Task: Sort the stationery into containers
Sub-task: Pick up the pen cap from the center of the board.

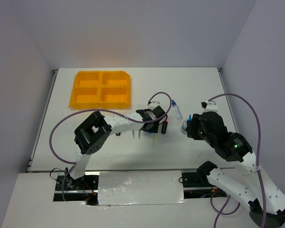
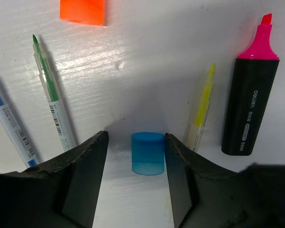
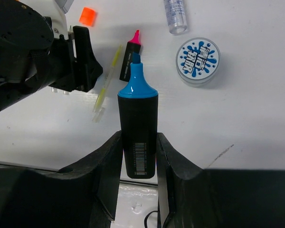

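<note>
My right gripper (image 3: 138,137) is shut on a short black marker with a bare blue tip (image 3: 137,118), held above the table. A small translucent blue cap (image 2: 147,153) lies on its side on the table between the fingers of my left gripper (image 2: 136,140). That gripper is open, with its right finger close to the cap and a gap on the left. A black marker with a pink tip (image 2: 251,104) lies to the right of it, beside a thin yellow pen (image 2: 202,107). The orange-yellow tray (image 1: 102,89) with four compartments sits at the far left.
A green pen (image 2: 50,90) and a blue-marked pen (image 2: 9,126) lie left of my left gripper, with an orange square (image 2: 83,10) ahead. A round blue-printed roll (image 3: 197,61) and a clear bottle (image 3: 175,16) lie beyond the right gripper. Purple cables loop over both arms.
</note>
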Available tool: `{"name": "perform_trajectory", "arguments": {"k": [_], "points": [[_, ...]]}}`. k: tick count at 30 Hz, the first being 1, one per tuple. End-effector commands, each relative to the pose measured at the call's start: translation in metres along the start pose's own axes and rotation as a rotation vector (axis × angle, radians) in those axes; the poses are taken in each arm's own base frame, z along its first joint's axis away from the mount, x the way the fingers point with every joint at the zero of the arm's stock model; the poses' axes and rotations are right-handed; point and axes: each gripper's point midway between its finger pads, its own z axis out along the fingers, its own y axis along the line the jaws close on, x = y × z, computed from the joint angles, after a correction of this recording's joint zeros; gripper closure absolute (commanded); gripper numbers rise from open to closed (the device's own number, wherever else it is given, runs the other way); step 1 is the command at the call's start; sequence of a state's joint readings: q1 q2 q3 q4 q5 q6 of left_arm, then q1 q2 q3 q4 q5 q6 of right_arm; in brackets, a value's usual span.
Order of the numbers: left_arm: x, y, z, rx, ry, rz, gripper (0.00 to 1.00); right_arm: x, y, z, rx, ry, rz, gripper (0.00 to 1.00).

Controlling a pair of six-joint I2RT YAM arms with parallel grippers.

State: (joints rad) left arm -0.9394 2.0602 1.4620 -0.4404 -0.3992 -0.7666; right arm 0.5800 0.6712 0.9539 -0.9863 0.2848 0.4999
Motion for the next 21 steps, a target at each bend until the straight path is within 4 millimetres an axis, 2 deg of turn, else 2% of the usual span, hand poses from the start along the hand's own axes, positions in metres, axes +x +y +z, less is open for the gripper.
{"name": "perform_trajectory", "arguments": {"k": [1,5,6,9,12,17,20,21], "points": [[0.013,0.003,0.009,-0.021,0.022,-0.006,0.38,-0.007,0.005,-0.003,-0.024,-0.025,-0.013,0.93],[0.025,0.005,0.011,-0.03,0.044,-0.004,0.51,-0.007,0.006,-0.005,-0.036,-0.028,-0.01,0.93],[0.028,0.006,0.011,-0.027,0.048,-0.005,0.6,-0.007,0.007,-0.004,-0.041,-0.028,-0.009,0.93],[0.031,0.002,0.008,-0.008,0.054,-0.009,0.73,-0.005,0.01,-0.002,-0.059,-0.025,-0.014,0.93],[0.023,-0.004,-0.003,0.02,0.034,-0.021,0.78,-0.003,0.019,-0.001,-0.111,-0.023,-0.02,0.93],[-0.005,-0.012,-0.035,0.09,-0.04,-0.057,0.82,-0.002,0.038,-0.003,-0.227,-0.032,-0.027,0.93],[-0.03,-0.017,-0.063,0.144,-0.11,-0.072,0.87,-0.007,0.048,-0.005,-0.296,-0.073,-0.035,0.94],[-0.043,-0.019,-0.079,0.174,-0.148,-0.085,0.91,-0.011,0.056,-0.01,-0.357,-0.118,-0.032,0.94]]}}
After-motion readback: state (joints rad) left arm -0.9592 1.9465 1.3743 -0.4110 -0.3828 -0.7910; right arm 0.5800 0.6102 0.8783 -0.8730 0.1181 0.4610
